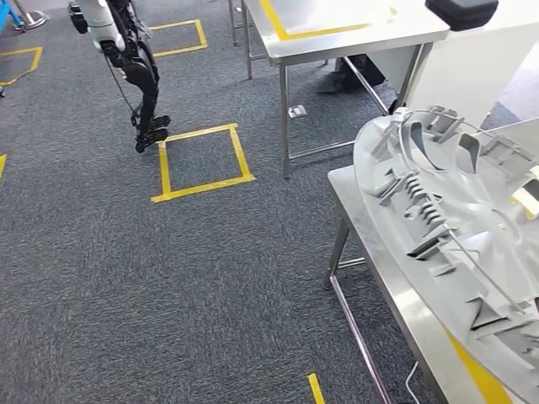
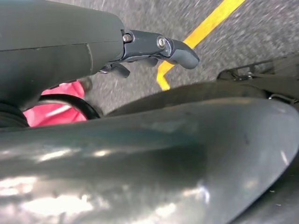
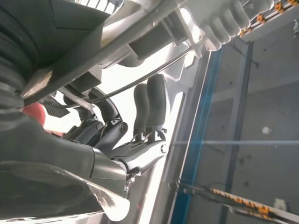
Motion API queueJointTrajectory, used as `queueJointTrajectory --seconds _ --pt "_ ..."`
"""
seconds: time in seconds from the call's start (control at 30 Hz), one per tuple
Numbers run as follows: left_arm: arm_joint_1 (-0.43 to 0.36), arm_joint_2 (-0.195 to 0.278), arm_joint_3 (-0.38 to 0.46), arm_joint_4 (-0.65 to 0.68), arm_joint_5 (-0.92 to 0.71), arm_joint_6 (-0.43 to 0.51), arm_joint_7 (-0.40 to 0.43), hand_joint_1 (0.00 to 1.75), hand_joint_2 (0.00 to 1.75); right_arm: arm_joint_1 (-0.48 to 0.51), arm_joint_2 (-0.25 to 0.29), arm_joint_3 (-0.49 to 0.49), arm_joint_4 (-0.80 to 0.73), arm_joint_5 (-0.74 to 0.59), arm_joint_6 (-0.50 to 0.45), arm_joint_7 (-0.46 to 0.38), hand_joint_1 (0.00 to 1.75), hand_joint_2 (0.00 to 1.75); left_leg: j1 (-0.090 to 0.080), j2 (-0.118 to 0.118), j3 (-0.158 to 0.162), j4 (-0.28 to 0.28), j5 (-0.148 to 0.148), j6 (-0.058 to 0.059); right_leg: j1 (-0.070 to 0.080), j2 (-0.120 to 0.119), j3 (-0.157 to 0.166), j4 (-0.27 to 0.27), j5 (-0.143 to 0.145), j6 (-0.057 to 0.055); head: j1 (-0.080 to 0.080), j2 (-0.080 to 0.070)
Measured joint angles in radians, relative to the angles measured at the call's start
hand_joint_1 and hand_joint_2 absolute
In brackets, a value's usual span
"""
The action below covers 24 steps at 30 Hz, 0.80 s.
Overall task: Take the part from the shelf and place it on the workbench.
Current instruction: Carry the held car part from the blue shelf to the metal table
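While the carry runs, biggest things first:
Floor: grey speckled carpet (image 1: pixel 127 278), rough weave, with yellow tape squares (image 1: pixel 202 162) marked out on the far left.
Counter: brushed steel top on thin steel legs at near right (image 1: pixel 381 278), yellow strip along it; a second steel counter (image 1: pixel 343 29) stands farther off.
Part: big pale grey moulded panel (image 1: pixel 445 219), a rounded dish with ribs, clips and fins on its inner face, glossy and stiff-looking. It hangs over the near counter's edge at right, tilted; touching or not, I cannot tell.
Right robot hand: under the part, dark fingers (image 3: pixel 150 105) curled up beside its ribbing, not clamped on it (image 3: pixel 134 135).
Left robot hand: one finger (image 2: pixel 166 49) stretched out above the part's smooth outer skin; holding or free, I cannot tell.
Risk: in my judgement the wide panel could tip off the counter edge if released too near the rim, or slide on that slick steel.
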<state>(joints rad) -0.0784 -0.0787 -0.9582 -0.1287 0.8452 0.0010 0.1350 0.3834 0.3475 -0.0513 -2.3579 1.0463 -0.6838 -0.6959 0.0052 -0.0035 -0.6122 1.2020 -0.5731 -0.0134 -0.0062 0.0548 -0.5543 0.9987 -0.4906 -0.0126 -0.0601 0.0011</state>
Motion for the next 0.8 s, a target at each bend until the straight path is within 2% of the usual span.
queueJointTrajectory --seconds 0.07,0.1,0.13,0.2,0.23,0.27,0.33,0.37,0.4,0.43,0.47,0.5,0.53,0.57,0.6,0.63,0.7,0.73,0.8 --pt "0.000 0.002 -0.003 0.000 -0.002 -0.001 -0.005 0.00 0.00 -0.001 0.000 -0.003 0.000 0.000 0.000 0.000 1.75 1.75 0.001 -0.038 0.055 -0.133 0.063 0.011 0.001 0.022 -0.001 0.002 0.000 0.003 0.001 0.000" --pt "-0.001 0.003 -0.005 0.000 -0.004 -0.001 -0.007 0.00 0.00 -0.001 0.000 -0.004 0.000 0.000 0.000 0.000 1.75 1.75 0.000 -0.053 0.071 -0.175 0.074 0.014 0.001 0.032 -0.005 0.004 0.002 0.007 0.000 0.000" --pt "-0.002 0.004 -0.008 0.000 -0.005 -0.001 -0.008 0.00 0.00 -0.001 0.000 -0.006 0.000 0.000 0.000 0.000 1.75 1.75 0.000 -0.061 0.078 -0.193 0.074 0.017 0.000 0.040 -0.010 0.005 0.004 0.013 0.000 0.000" --pt "-0.005 0.002 -0.012 0.000 -0.006 -0.002 -0.010 0.00 0.00 -0.001 0.001 -0.007 0.000 -0.002 0.000 0.000 1.75 1.75 0.000 -0.048 0.079 -0.205 0.074 0.022 -0.004 0.054 -0.022 0.005 0.007 0.026 0.000 0.000" --pt "-0.006 0.002 -0.013 0.000 -0.006 -0.002 -0.010 0.00 0.00 0.000 0.001 -0.008 0.000 -0.003 0.000 0.000 1.75 1.75 0.001 -0.038 0.080 -0.210 0.077 0.027 -0.004 0.044 -0.028 0.010 0.002 0.031 0.001 0.000" --pt "-0.006 0.001 -0.015 0.000 -0.007 -0.002 -0.011 0.00 0.00 -0.001 0.001 -0.008 0.000 -0.004 0.000 0.000 1.75 1.75 0.003 -0.028 0.082 -0.216 0.080 0.033 -0.003 0.026 -0.041 0.031 -0.013 0.035 0.004 0.000" --pt "-0.005 0.000 -0.016 0.000 -0.007 -0.002 -0.013 0.00 0.00 -0.003 0.001 -0.009 0.000 -0.007 0.000 0.000 1.75 1.75 0.004 -0.004 0.082 -0.222 0.084 0.040 -0.003 -0.024 -0.092 0.136 -0.071 0.043 0.009 0.000" --pt "-0.004 0.000 -0.016 0.000 -0.008 -0.002 -0.013 0.00 0.00 -0.005 0.001 -0.010 0.000 -0.008 0.000 0.000 1.75 1.75 0.003 0.008 0.082 -0.221 0.083 0.041 -0.004 -0.037 -0.126 0.206 -0.101 0.047 0.011 0.000" --pt "-0.003 0.000 -0.017 0.000 -0.008 -0.002 -0.014 0.00 0.00 -0.005 0.001 -0.010 0.000 -0.009 0.000 0.000 1.75 1.75 0.003 0.022 0.081 -0.221 0.083 0.041 -0.005 -0.044 -0.152 0.261 -0.120 0.051 0.011 0.000" --pt "-0.002 0.000 -0.017 0.000 -0.008 -0.001 -0.014 0.00 0.00 -0.005 0.001 -0.011 0.000 -0.009 0.000 0.000 1.75 1.75 0.003 0.034 0.082 -0.221 0.082 0.041 -0.006 -0.047 -0.163 0.286 -0.121 0.054 0.011 0.000" --pt "-0.002 0.000 -0.017 0.000 -0.008 -0.001 -0.015 0.00 0.00 -0.005 0.001 -0.011 0.000 -0.010 0.000 0.000 1.75 1.75 0.003 0.045 0.082 -0.220 0.081 0.039 -0.008 -0.052 -0.153 0.269 -0.102 0.056 0.011 0.000" --pt "-0.003 -0.001 -0.017 0.000 -0.009 -0.001 -0.016 0.00 0.00 -0.005 0.001 -0.012 0.000 -0.010 0.000 0.000 1.75 1.75 0.003 0.055 0.083 -0.219 0.079 0.037 -0.009 -0.061 -0.123 0.213 -0.070 0.057 0.011 0.000" --pt "-0.004 -0.002 -0.018 0.000 -0.009 0.000 -0.016 0.00 0.00 -0.006 0.001 -0.013 0.000 -0.010 0.000 0.000 1.75 1.75 0.003 0.064 0.085 -0.217 0.076 0.034 -0.009 -0.081 -0.083 0.138 -0.040 0.058 0.011 0.000" --pt "-0.004 -0.003 -0.018 0.000 -0.011 0.000 -0.016 0.00 0.00 -0.007 0.001 -0.014 0.000 -0.010 0.000 0.000 1.75 1.75 0.001 0.072 0.087 -0.213 0.072 0.028 -0.006 -0.099 -0.044 0.071 -0.019 0.055 0.011 0.000" --pt "-0.004 -0.003 -0.019 0.000 -0.013 0.001 -0.017 0.00 0.00 -0.008 0.001 -0.014 0.000 -0.011 0.000 0.000 1.75 1.75 -0.002 0.079 0.088 -0.211 0.069 0.023 -0.004 -0.112 -0.019 0.027 -0.009 0.050 0.010 0.000" --pt "-0.004 -0.003 -0.020 0.000 -0.015 0.001 -0.018 0.00 0.00 -0.009 0.001 -0.015 0.000 -0.013 0.000 0.000 1.75 1.75 -0.005 0.086 0.089 -0.209 0.066 0.018 -0.002 -0.118 -0.008 0.007 -0.009 0.045 0.010 0.000" --pt "-0.005 -0.003 -0.025 0.000 -0.018 0.002 -0.022 0.00 0.00 -0.009 0.001 -0.017 0.000 -0.015 0.000 0.000 1.75 1.75 -0.006 0.101 0.092 -0.208 0.064 0.011 0.000 -0.100 -0.008 0.007 -0.009 0.032 0.009 0.000" --pt "-0.006 -0.003 -0.027 0.000 -0.018 0.002 -0.025 0.00 0.00 -0.009 0.001 -0.019 0.000 -0.016 0.000 0.000 1.75 1.75 -0.004 0.097 0.093 -0.203 0.058 0.006 -0.001 -0.091 -0.008 0.006 -0.007 0.026 0.009 0.000" --pt "-0.008 -0.004 -0.032 0.000 -0.019 0.003 -0.031 0.00 0.00 -0.010 0.001 -0.021 0.000 -0.017 0.000 0.000 1.75 1.75 0.000 0.062 0.074 -0.150 0.018 -0.003 -0.004 -0.073 -0.008 0.003 -0.003 0.014 0.007 0.000"
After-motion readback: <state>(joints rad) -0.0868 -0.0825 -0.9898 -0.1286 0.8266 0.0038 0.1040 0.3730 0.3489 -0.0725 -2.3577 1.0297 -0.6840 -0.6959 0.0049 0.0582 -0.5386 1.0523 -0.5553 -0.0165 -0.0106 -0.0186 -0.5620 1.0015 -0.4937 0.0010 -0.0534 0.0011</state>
